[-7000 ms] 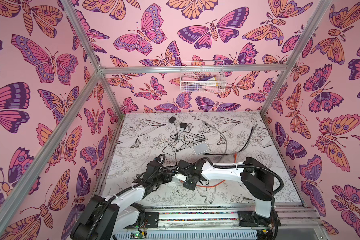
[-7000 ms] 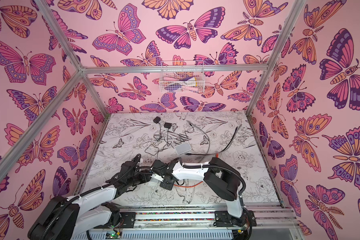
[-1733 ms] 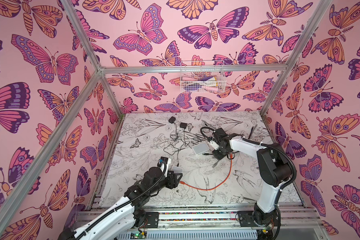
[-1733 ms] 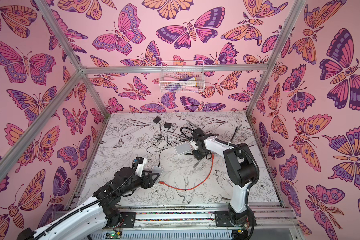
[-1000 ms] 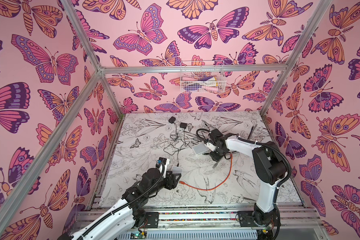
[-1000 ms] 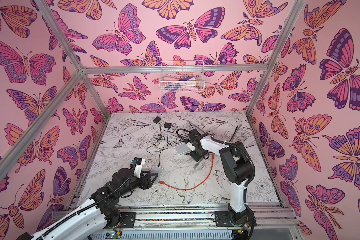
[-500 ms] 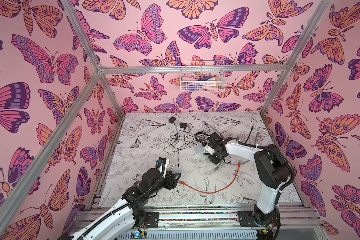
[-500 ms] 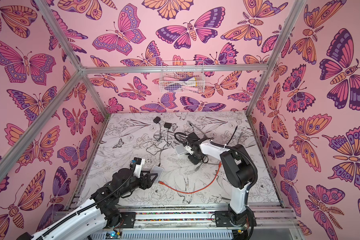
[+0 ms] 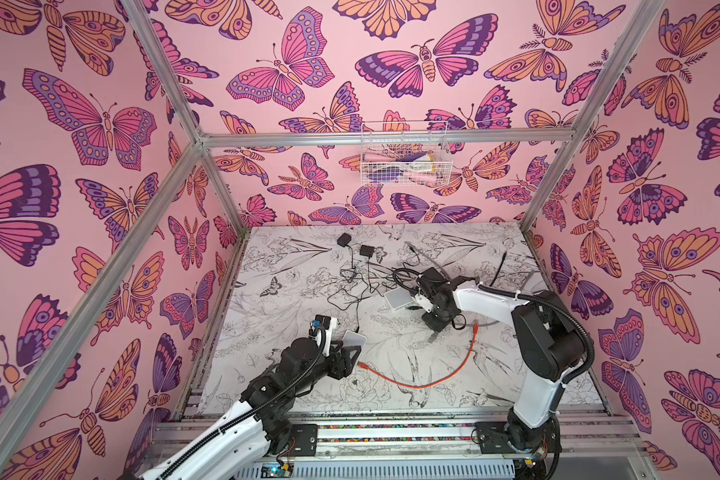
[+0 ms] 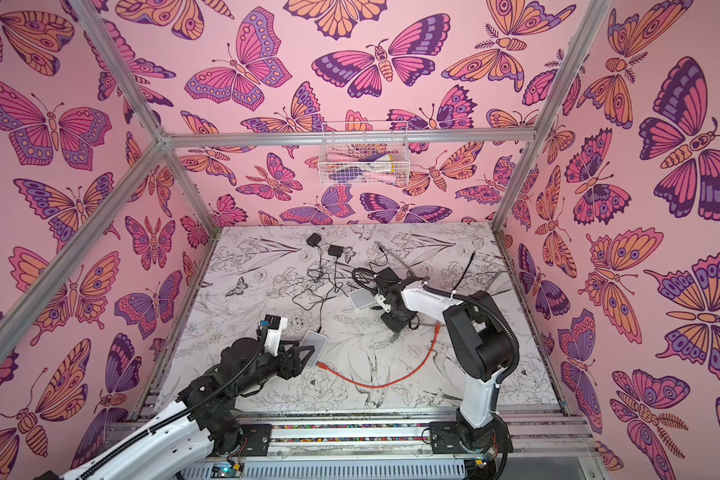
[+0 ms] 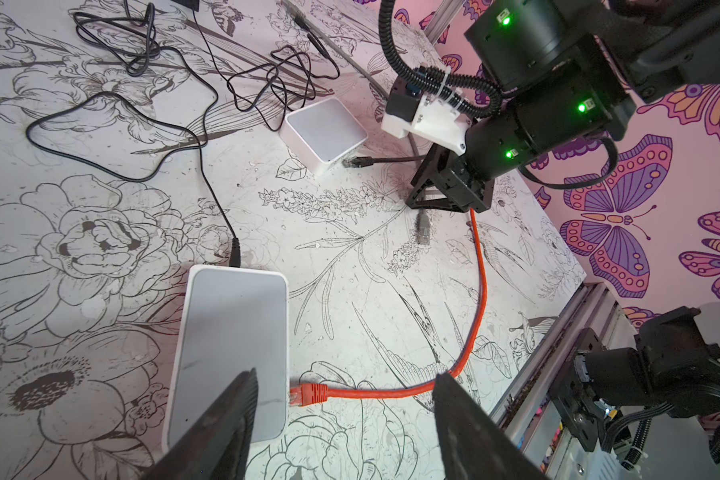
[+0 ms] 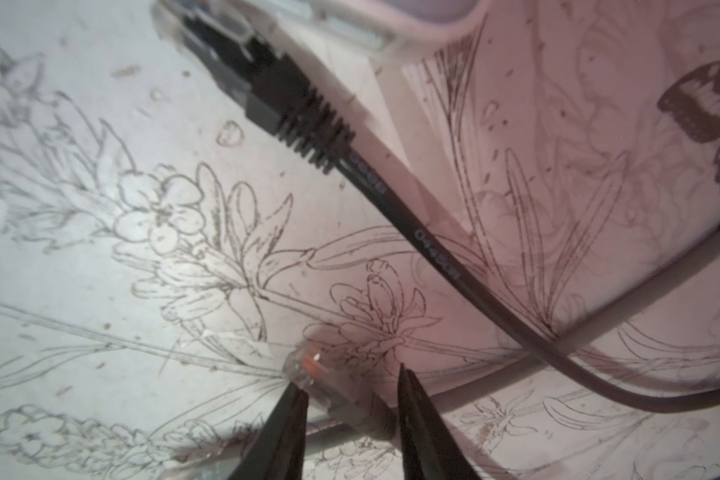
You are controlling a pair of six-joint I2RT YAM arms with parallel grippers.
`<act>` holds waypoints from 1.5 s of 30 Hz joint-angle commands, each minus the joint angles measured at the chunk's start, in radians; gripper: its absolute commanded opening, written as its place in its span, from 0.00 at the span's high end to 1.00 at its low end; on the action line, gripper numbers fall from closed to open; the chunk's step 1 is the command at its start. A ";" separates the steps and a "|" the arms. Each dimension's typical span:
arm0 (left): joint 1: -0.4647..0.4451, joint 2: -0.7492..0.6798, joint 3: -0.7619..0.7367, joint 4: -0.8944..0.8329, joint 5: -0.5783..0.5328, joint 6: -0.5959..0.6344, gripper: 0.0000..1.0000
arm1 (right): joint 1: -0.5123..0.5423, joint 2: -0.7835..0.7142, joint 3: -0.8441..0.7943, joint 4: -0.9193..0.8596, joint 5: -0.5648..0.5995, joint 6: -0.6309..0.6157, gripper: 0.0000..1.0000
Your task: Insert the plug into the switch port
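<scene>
On the wall (image 9: pixel 308 104), basket (image 9: pixel 404 183) holds items (image 9: pixel 395 166); left end effector (image 11: pixel 345 376), right end effector (image 12: pixel 350 378) released.

My left arm (image 9: pixel 296 370) comes in from the lower left of both top views, stretched low and slanting toward the centre. At its end my left gripper (image 11: pixel 346 419) holds its jaws spread wide, the dark fingers (image 11: pixel 229 419) well apart. My right arm (image 9: pixel 549 345) rises at the lower right, elbow bent high, white forearm reaching back to the centre. There my right gripper (image 12: pixel 350 380) points steeply down, its jaws parted only narrowly.
</scene>
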 commanded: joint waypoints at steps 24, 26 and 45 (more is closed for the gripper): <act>-0.006 0.112 0.098 0.233 0.151 0.048 0.32 | 0.016 -0.541 -0.193 0.241 -0.183 0.017 0.93; -0.006 0.149 0.110 0.282 0.178 0.039 0.32 | 0.017 -0.620 -0.253 0.323 -0.237 0.022 0.93; -0.041 0.380 0.296 0.434 0.240 0.036 0.33 | 0.305 -0.832 -0.292 0.354 -0.089 -0.089 0.92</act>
